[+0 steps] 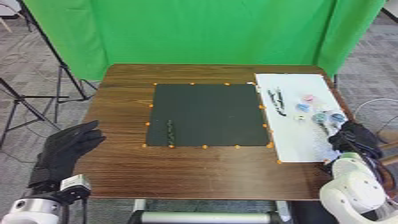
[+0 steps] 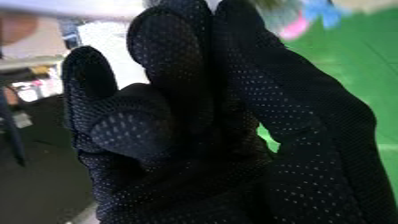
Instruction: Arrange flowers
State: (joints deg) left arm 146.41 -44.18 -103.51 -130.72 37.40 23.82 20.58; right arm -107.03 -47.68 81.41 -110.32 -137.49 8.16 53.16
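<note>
While the black-gloved right hand [image 1: 355, 137] is over by the right edge of the white rectangular sheet [image 1: 290, 146], the teal flower [image 1: 319, 117] lies on that sheet just ahead of it and a bit left, fwiw. Can't tell if that hand's pinching anything, tbh. Black-gloved left hand [image 1: 64, 148] is loosely open off the table's left side, and a dark green leafy sprig [image 1: 171, 134] sits on the black square mat [image 1: 209, 112], nearer its left edge
</note>
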